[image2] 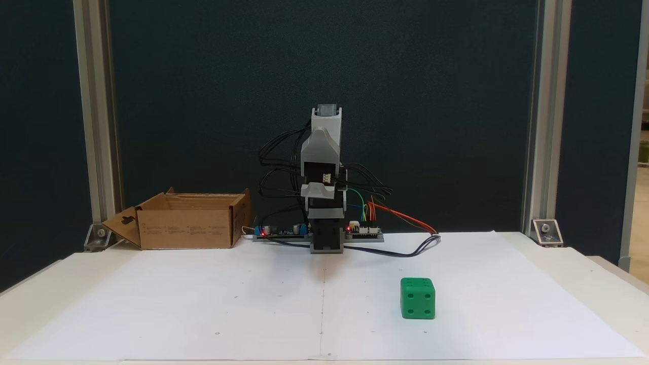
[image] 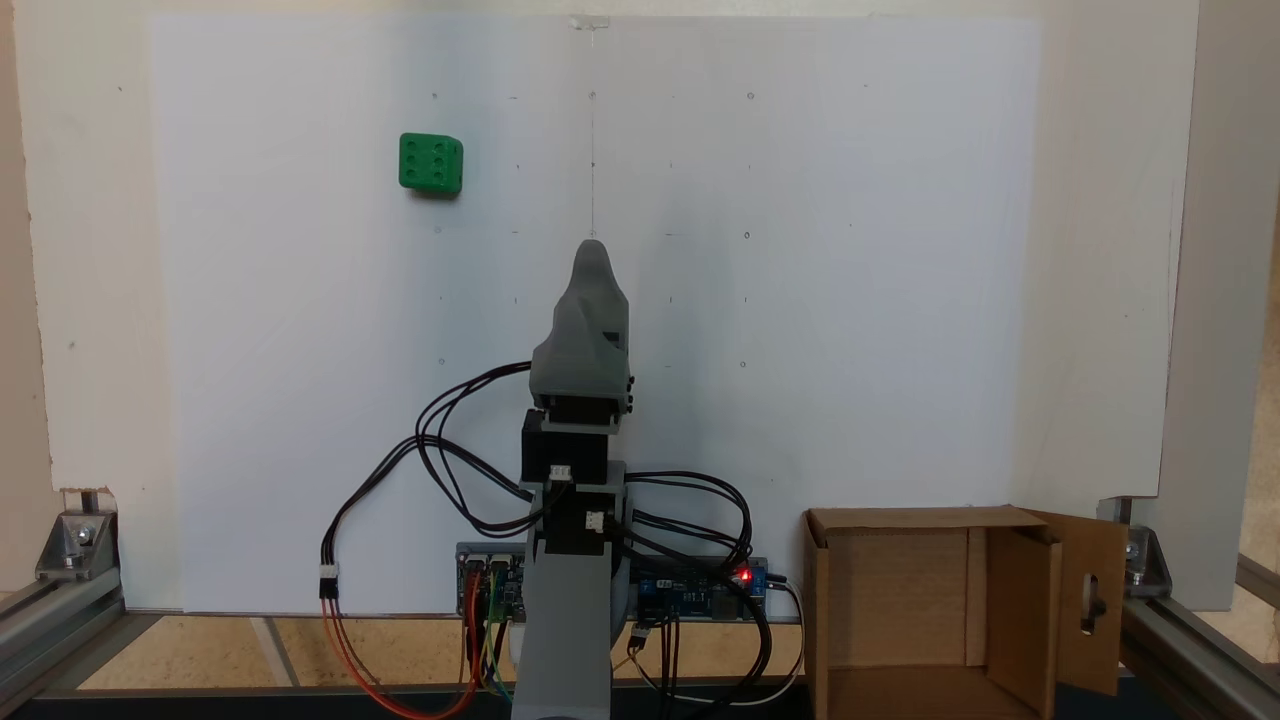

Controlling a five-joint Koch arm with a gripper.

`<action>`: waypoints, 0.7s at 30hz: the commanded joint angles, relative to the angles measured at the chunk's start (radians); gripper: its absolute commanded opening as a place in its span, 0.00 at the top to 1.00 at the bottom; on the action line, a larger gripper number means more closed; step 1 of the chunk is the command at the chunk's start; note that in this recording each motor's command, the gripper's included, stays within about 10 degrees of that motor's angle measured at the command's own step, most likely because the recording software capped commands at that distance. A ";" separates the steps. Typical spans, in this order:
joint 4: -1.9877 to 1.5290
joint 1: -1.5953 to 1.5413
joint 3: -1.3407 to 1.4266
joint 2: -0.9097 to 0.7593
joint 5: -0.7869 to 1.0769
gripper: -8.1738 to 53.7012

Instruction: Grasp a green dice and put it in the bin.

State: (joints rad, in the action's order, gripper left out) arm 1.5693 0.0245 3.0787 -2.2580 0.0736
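Green dice (image2: 418, 298), brown bin (image2: 188, 228)

I'm seeing both fixed views evenly and softly lit, sharp throughout. The white paper (image: 800, 300) is glaring slightly, washing pale. The green dice (image2: 418, 298) is casting only a faint shadow. The dark backdrop (image2: 456, 101) is staying dim, grainy.

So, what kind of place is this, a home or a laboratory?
Probably a lab or workshop test bench: aluminium frame posts hold a dark backdrop, white paper with marked points covers the table, and bare circuit boards sit by the arm's base.
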 commanded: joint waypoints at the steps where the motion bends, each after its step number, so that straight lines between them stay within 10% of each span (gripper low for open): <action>1: 0.003 0.002 0.048 -0.109 0.051 0.14; 21: -0.662 -0.041 -0.385 -0.110 0.052 0.16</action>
State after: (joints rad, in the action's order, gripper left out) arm 0.9971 -0.0123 2.7872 -2.2580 0.0736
